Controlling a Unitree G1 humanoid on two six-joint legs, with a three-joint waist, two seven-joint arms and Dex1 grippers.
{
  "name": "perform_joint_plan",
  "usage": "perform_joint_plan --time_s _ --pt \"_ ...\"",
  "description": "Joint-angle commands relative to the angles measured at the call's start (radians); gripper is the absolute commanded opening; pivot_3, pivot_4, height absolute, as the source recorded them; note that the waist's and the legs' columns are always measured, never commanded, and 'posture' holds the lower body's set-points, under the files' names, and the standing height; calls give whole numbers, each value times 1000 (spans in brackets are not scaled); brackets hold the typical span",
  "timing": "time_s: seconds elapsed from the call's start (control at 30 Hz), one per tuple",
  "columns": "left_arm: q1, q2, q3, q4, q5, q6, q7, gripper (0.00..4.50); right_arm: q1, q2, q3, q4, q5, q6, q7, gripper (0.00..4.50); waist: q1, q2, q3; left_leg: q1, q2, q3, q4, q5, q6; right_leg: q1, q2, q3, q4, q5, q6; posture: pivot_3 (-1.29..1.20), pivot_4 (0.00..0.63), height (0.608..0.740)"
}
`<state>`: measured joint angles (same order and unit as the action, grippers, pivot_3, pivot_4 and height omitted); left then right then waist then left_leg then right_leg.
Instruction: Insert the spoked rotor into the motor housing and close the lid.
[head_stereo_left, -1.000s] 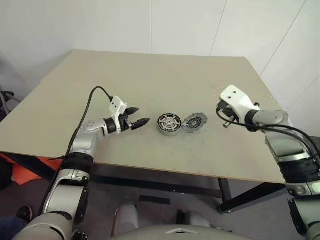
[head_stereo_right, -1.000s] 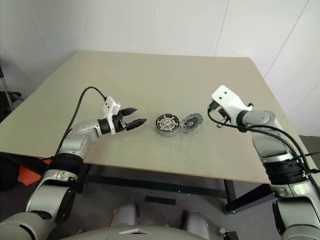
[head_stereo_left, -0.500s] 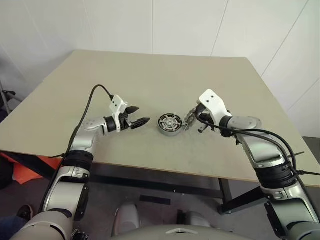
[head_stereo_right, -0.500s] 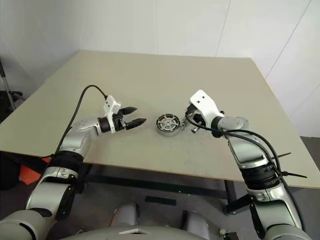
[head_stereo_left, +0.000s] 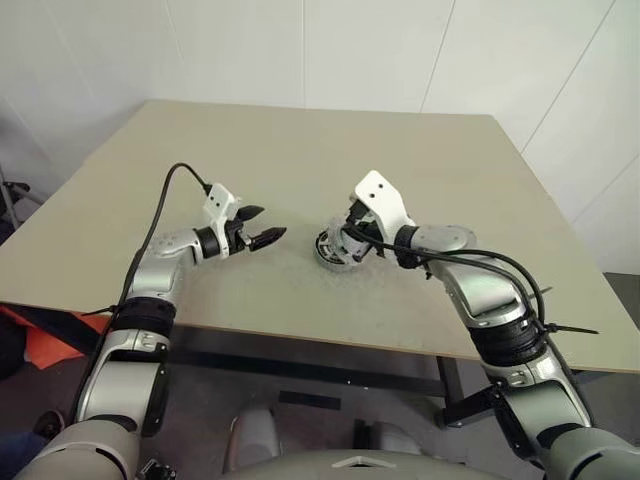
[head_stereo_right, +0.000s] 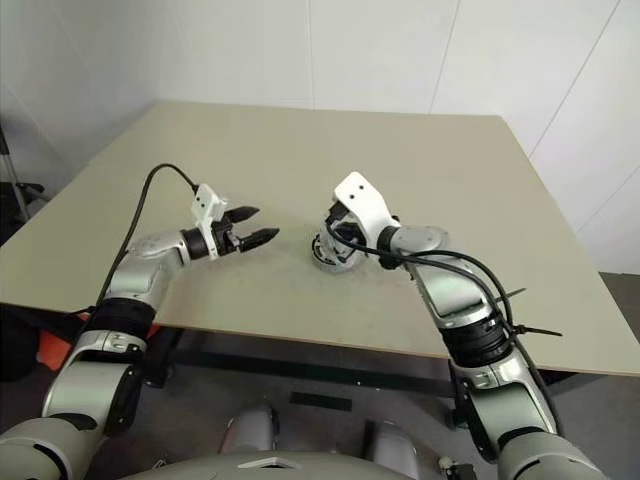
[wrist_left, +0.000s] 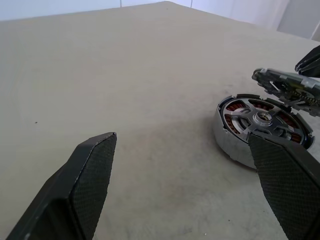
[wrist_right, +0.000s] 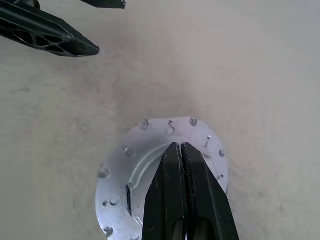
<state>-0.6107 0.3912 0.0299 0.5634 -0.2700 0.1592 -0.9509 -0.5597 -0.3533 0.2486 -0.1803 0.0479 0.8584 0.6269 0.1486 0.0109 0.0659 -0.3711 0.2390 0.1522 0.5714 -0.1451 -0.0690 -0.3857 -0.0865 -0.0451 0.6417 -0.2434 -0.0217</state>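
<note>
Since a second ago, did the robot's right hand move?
Yes. The right gripper swung in from the table's right side toward the robot's left, and now sits over the motor housing, pushing the lid with its shut fingers.

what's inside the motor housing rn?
The motor housing holds the spoked rotor: copper windings and silver hub show. The lid, tilted above its far edge, and a left gripper finger cover the rest.
</note>
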Motion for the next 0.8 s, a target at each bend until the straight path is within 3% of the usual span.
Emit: perform_joint_plan --time_s 0.03,0.4,0.6,0.8 --pt "-22 5 16 -24 -6 -16 3 4429 -27 36 4 50 11 -32 -22 20 0 0 0 0 0 0 0 0 0 0 0 0 0 0 0 0 0 740" --pt "-29 -2 20 -18 -6 -23 12 4429 35 119 -27 352 14 -169 -61 20 -2 -1 0 1 0 0 -1 0 0 1 0 0 0 0 0 0 0 740" --pt "-40 -8 17 2 -2 -29 10 4429 66 124 -104 274 62 -342 -55 20 1 -2 -1 3 -1 0 -1 -1 1 3 -1 0 0 0 1 0 0 740" --pt "-54 -21 11 24 3 -42 6 4429 55 86 -171 170 173 -286 23 20 0 -2 -1 1 0 0 -1 -1 1 1 0 0 0 0 1 0 0 740"
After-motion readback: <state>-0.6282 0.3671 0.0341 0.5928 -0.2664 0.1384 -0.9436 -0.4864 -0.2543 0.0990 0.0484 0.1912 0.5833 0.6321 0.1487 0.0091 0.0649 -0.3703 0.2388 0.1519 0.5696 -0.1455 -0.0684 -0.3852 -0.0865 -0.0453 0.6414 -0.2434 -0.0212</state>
